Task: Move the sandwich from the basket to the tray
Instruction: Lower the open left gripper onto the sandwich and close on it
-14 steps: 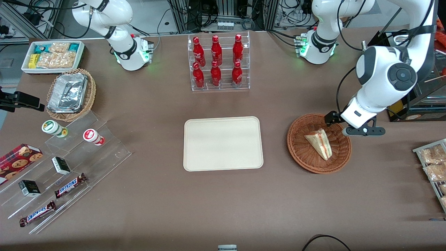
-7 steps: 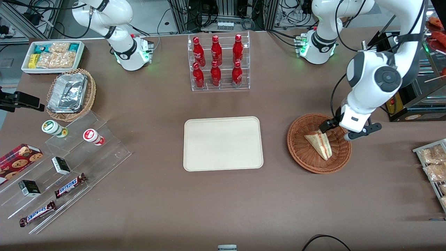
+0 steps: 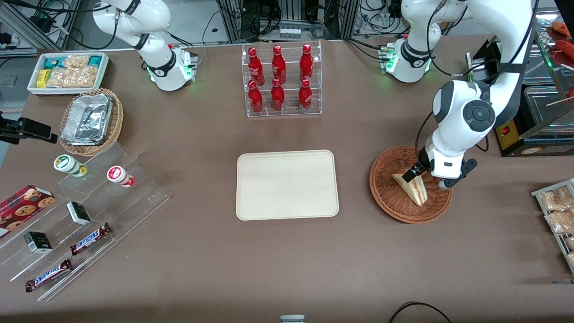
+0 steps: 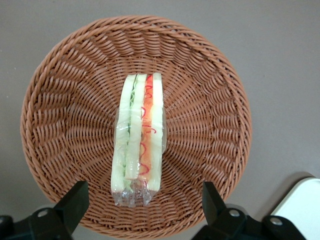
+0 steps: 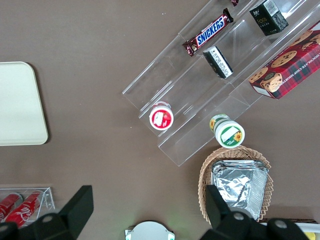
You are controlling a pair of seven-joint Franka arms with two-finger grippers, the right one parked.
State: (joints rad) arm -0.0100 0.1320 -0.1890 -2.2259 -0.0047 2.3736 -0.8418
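The sandwich (image 3: 412, 188), a clear-wrapped wedge with red and green layers, lies in the middle of the round reddish-brown basket (image 3: 389, 197). My left gripper (image 3: 426, 178) hangs open well above the basket, over the sandwich's wide end. In the left wrist view the sandwich (image 4: 139, 140) lies on edge in the basket (image 4: 55, 100). The gripper (image 4: 144, 200) has one black fingertip (image 4: 75, 199) on each side of the wrapped end, well apart from it. The cream tray (image 3: 287, 185) lies bare mid-table, beside the basket toward the parked arm's end; its corner (image 4: 302, 210) shows in the wrist view.
A clear rack of red bottles (image 3: 282, 80) stands farther from the camera than the tray. Toward the parked arm's end are a tan basket of foil trays (image 3: 92, 121), a white bin of snacks (image 3: 67, 72) and acrylic steps (image 3: 89, 211). Snack packets (image 3: 558, 211) lie at the working arm's end.
The left arm has swung in over the basket and come down, so the open gripper moved from over the basket's rim to well above the sandwich's wide end. The sandwich has not moved.
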